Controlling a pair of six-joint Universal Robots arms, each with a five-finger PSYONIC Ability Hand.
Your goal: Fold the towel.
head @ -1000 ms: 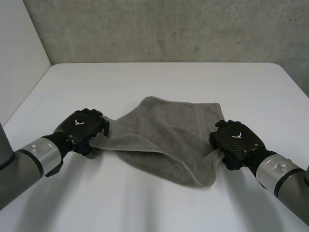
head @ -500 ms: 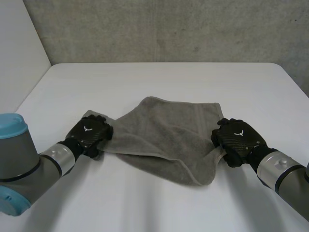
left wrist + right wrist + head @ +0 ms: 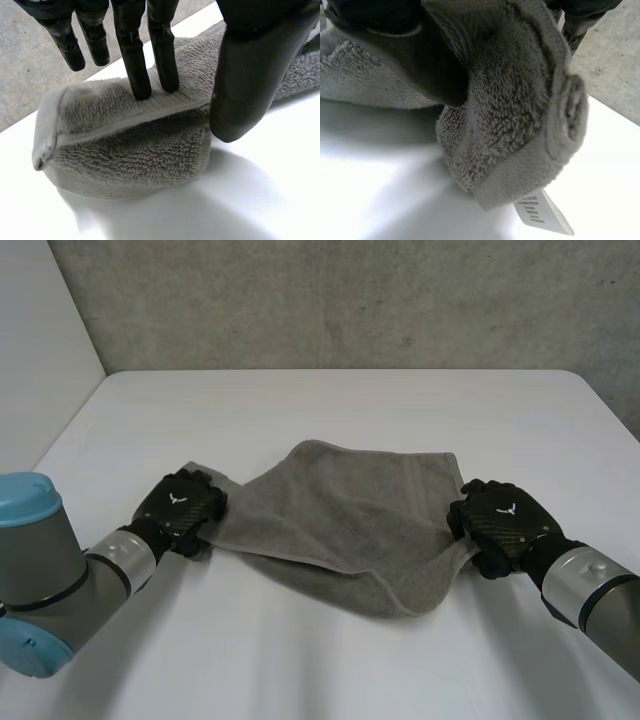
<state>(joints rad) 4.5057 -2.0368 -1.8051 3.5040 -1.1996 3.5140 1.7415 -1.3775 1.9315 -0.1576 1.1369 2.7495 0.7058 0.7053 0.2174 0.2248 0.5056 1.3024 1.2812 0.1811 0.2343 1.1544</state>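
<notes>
Grey towel (image 3: 340,520) on the white desk (image 3: 330,400), spread between the two hands. Left hand (image 3: 182,508), at the towel's 9 o'clock, pinches a corner between fingers (image 3: 135,60) and thumb. Right hand (image 3: 500,525), at 3 o'clock, has its fingers clenched on the corner bearing the white label (image 3: 542,212).

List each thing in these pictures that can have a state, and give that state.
towel: rumpled, not yet neatly folded, held at both ends.
left robot hand: shut on the towel's left end, fingers on top, thumb against its side.
right robot hand: shut on the towel's right end.
label: sticking out from the towel's corner at the right robot hand.
</notes>
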